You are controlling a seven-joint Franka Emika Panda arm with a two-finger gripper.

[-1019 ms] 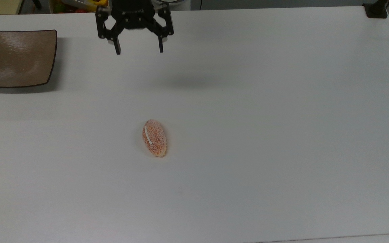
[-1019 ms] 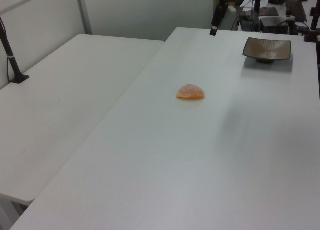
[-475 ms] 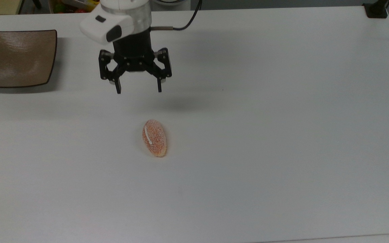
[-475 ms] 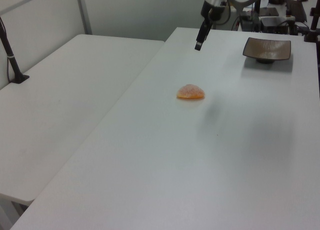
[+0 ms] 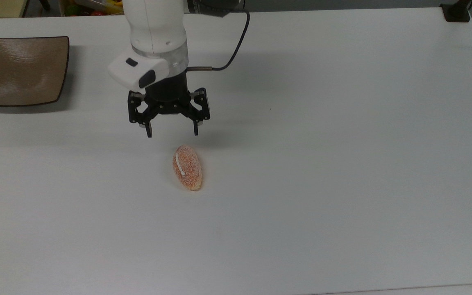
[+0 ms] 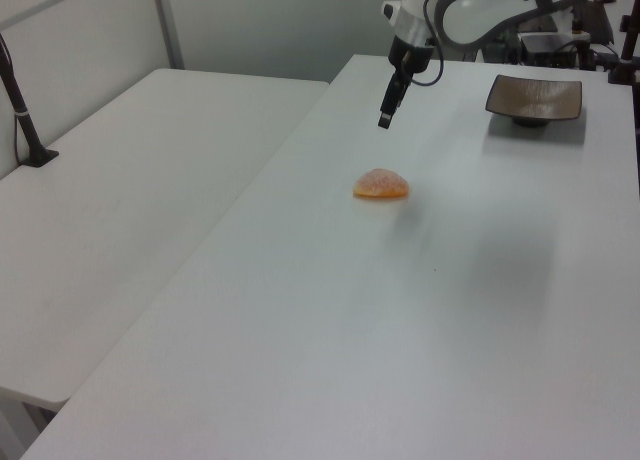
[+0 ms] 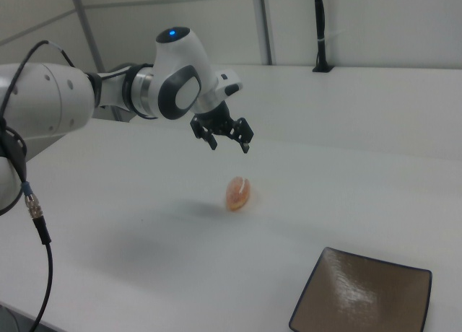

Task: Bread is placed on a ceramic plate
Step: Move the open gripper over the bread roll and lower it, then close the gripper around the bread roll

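The bread (image 5: 187, 167), an oval orange-tan bun with a short white stripe, lies alone on the white table (image 5: 342, 164); it also shows as a low mound (image 6: 381, 184) in the left view and end-on (image 7: 237, 193) in the right view. My gripper (image 5: 172, 133) hangs open above the table just beyond the bread's far end, nothing between its black fingers; it is also seen at the gripper (image 7: 229, 146) and gripper (image 6: 385, 118). The square glossy brown ceramic plate (image 5: 22, 70) sits bare at the top view's far left, also plate (image 6: 534, 97) and plate (image 7: 364, 296).
A black cable (image 5: 236, 45) trails from the wrist over the table's back. A black post base (image 5: 456, 12) stands at the top view's far right corner. A second white table (image 6: 120, 200) adjoins in the left view, with a black stand (image 6: 25, 120).
The arm has come forward from the table's back edge and down toward the bread, fingers staying open. Bread and plate have not moved.
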